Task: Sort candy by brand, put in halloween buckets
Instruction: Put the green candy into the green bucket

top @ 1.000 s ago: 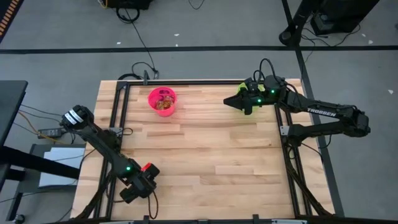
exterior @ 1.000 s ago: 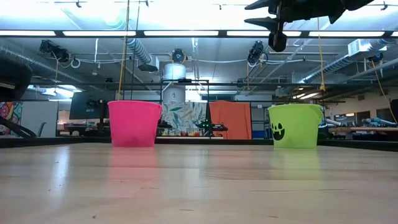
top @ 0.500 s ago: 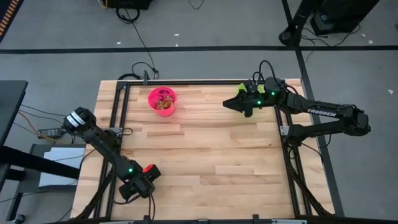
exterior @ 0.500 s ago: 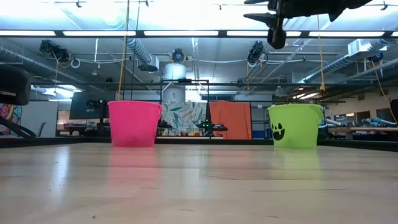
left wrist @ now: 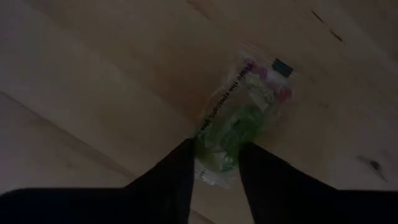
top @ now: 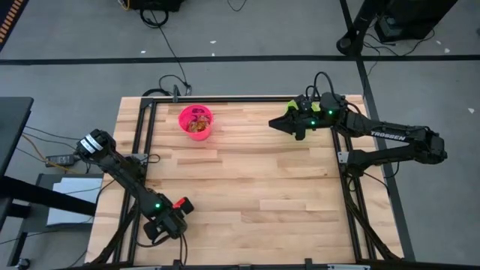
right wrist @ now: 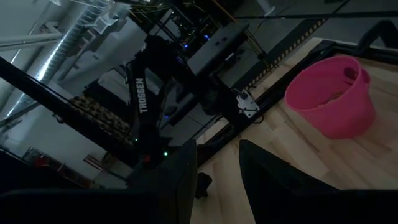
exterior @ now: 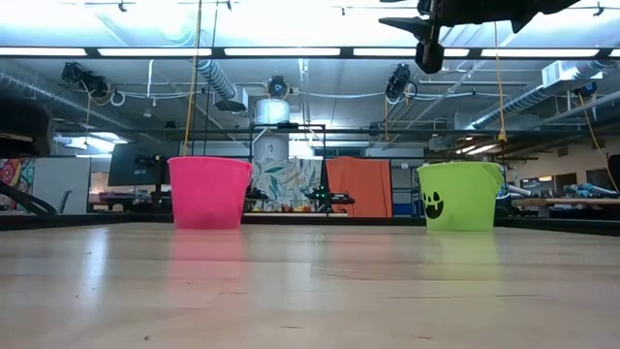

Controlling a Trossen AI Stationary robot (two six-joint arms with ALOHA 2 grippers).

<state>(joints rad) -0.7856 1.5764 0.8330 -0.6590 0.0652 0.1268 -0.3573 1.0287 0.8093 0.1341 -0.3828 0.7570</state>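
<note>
left claw (left wrist: 214,165): lower left of high view, fingers around a green candy packet (left wrist: 239,121) | right claw (top: 276,124): upper right by green bucket (exterior: 460,196), slightly open, empty | pink bucket (top: 196,122): upper left

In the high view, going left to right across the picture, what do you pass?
Left end effector near the table's front left edge → pink bucket with candy inside → right end effector → lime green bucket, mostly hidden under the right arm.
</note>
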